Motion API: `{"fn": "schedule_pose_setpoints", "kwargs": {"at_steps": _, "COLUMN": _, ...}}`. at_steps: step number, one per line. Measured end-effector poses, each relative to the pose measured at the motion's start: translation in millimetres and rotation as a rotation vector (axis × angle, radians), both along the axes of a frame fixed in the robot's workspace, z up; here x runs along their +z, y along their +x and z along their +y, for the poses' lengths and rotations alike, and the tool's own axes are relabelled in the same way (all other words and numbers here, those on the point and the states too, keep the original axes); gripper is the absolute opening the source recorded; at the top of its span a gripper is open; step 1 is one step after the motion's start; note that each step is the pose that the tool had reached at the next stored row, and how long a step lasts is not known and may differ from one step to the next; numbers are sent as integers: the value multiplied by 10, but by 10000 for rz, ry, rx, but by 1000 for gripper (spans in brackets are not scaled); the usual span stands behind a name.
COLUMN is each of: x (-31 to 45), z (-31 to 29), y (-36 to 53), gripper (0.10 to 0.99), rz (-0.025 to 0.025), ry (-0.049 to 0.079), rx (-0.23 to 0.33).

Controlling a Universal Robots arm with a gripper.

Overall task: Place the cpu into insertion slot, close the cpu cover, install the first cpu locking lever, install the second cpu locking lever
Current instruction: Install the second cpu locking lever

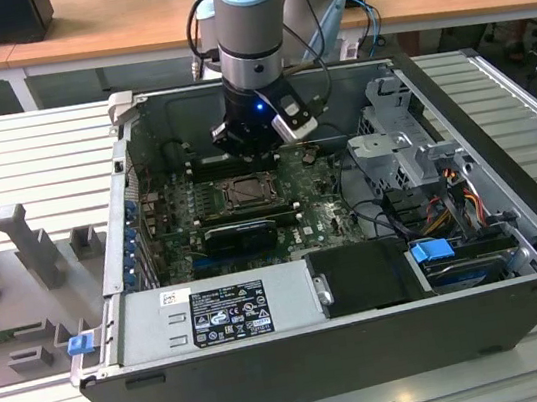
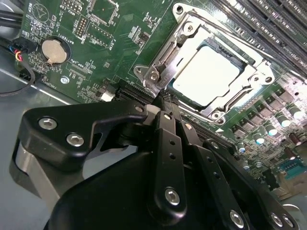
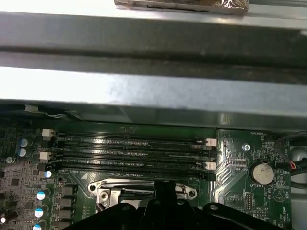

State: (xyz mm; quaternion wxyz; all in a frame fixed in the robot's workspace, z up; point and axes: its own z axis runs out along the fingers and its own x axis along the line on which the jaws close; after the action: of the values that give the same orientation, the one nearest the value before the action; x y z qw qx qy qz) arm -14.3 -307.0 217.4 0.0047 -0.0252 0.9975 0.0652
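- Exterior view: the arm reaches down into the open computer case (image 1: 515, 225), with the gripper (image 1: 253, 148) low over the green motherboard (image 1: 327, 218), just behind the insertion slot (image 1: 245, 192).
- Second wrist view: the fingers (image 2: 168, 129) are pressed together, tips at the edge of the cpu cover (image 2: 160, 62). The cover lies closed around the cpu (image 2: 207, 74), which sits in the socket.
- First wrist view: the memory slots (image 3: 132, 153) run just beyond the cover's frame.
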Motion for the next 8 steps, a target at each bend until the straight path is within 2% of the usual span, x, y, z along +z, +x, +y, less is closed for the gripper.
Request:
{"fn": "schedule_pose_setpoints", "kwargs": {"at_steps": 6, "x": 0, "z": -46, "y": 0, "gripper": 106, "rz": -1, "ry": 2, "rx": 0}}
{"fn": "schedule_pose_setpoints", "kwargs": {"at_steps": 8, "x": 29, "z": -52, "y": 0, "gripper": 106, "rz": 1, "ry": -2, "rx": -1}}
